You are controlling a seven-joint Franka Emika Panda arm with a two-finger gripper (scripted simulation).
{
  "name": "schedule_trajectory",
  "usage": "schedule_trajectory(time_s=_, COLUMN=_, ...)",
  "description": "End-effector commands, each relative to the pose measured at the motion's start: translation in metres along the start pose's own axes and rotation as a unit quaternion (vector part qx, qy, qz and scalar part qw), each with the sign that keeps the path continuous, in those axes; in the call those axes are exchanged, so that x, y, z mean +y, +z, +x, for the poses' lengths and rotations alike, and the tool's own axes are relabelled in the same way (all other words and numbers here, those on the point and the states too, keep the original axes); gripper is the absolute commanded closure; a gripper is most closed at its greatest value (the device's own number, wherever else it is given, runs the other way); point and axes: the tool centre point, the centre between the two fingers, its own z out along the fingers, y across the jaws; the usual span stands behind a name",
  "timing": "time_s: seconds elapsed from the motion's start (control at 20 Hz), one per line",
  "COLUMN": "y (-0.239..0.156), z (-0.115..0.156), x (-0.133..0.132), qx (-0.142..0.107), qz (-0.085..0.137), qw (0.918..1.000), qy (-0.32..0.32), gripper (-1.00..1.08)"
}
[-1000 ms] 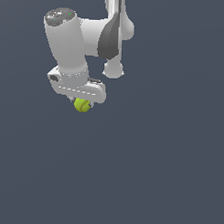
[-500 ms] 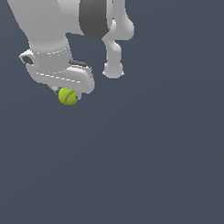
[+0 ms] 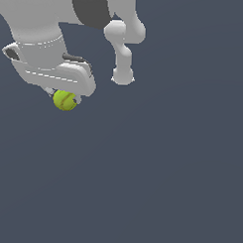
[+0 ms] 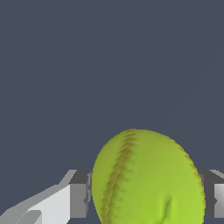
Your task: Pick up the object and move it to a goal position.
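The object is a small yellow-green ball (image 3: 64, 100) with thin dark reddish seam lines. It hangs just under the white hand of my arm, at the exterior view's upper left. My gripper (image 3: 64, 97) is shut on the ball, with the fingers mostly hidden behind it and the hand. In the wrist view the ball (image 4: 148, 179) fills the space between the two grey finger pads (image 4: 78, 199), one pressed against each side of it. No goal marker shows in either view.
The arm's white links and a rounded white link end (image 3: 123, 74) hang at the top of the exterior view, right of the hand. A plain dark blue-grey surface (image 3: 156, 174) lies beneath everything.
My hand has moved toward the exterior view's left and nearer the camera, carrying the ball with it. The grip on the ball has stayed the same.
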Motion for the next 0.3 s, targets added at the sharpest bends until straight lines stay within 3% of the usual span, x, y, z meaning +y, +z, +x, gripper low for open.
schedule_trajectory(time_s=0.0, y=-0.004, z=0.0021, x=0.0009, qx=0.001, qz=0.0, qw=1.0, qy=0.0, gripper=1.08)
schedule_trajectory(time_s=0.25, y=-0.0041, z=0.0027, x=0.0008, qx=0.001, qz=0.0, qw=1.0, qy=0.0, gripper=1.08)
